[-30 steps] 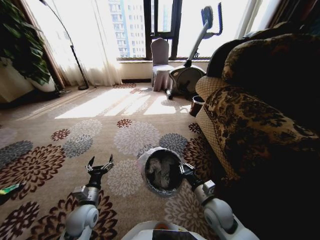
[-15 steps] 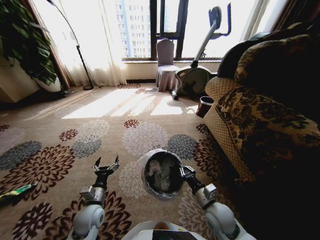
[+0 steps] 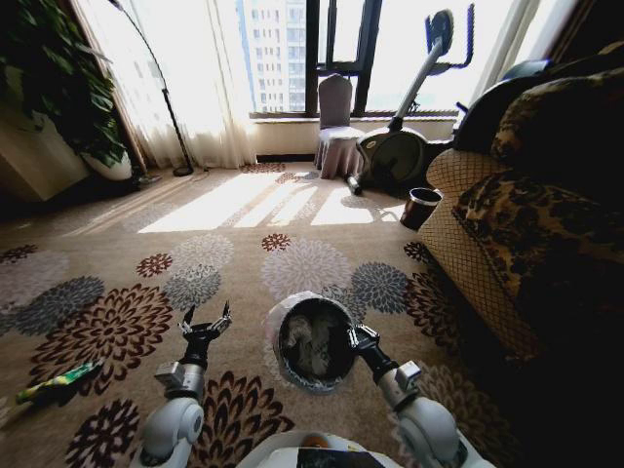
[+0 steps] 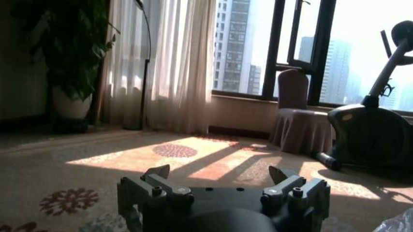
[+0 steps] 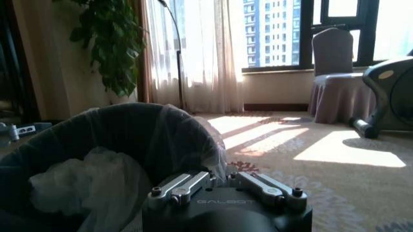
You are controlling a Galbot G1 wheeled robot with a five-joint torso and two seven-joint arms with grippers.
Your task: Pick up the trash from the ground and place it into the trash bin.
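The trash bin [image 3: 277, 334], round and black with a whitish liner, hangs low over the carpet in front of me. My right gripper [image 3: 356, 338] is shut on its rim. In the right wrist view the right gripper [image 5: 219, 177] clamps the trash bin [image 5: 135, 126], and a crumpled white plastic bag [image 5: 81, 176] lies inside. A green and yellowish piece of trash [image 3: 57, 380] lies on the carpet at the far left. My left gripper [image 3: 206, 323] is open and empty beside the bin; in its own wrist view the left gripper [image 4: 221, 172] has spread fingers.
A patterned sofa [image 3: 531, 229] fills the right side. A small dark cylinder with a white band [image 3: 421, 208] stands at its far end. An exercise bike [image 3: 402, 151], a covered chair [image 3: 336, 125], a floor lamp [image 3: 166, 102] and a large plant [image 3: 54, 88] line the window wall.
The whole picture has slid to the right, so the camera has turned left. The green piece at the left edge now shows more fully. Both grippers hold the same pose.
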